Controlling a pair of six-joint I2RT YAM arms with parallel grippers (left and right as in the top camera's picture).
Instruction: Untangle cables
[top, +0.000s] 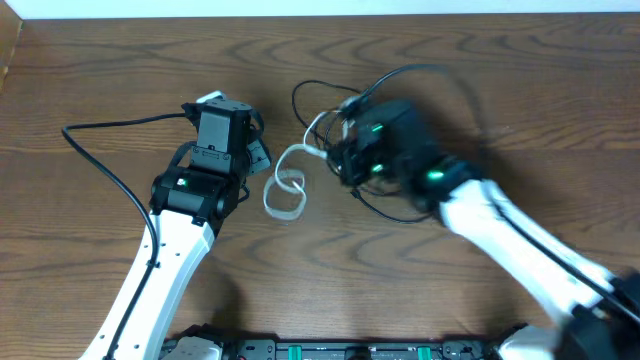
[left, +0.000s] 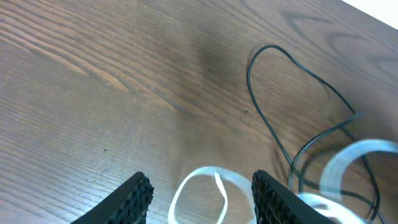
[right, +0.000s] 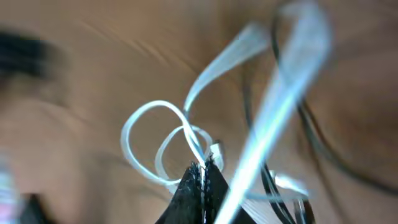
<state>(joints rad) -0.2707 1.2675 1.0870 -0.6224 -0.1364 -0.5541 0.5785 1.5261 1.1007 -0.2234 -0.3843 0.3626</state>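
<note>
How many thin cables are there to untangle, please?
2. The white cable hangs looped from the right gripper; the black cable loops behind it, partly hidden under the right gripper.

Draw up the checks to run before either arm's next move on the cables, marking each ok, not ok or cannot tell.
1. Right gripper shut on white cable: ok.
2. Left gripper open, straddling white cable: ok.
3. Black cable clear of white cable: not ok, they cross.
4. Right wrist view sharp: not ok, blurred.
5. Plug ends in view: cannot tell.
</note>
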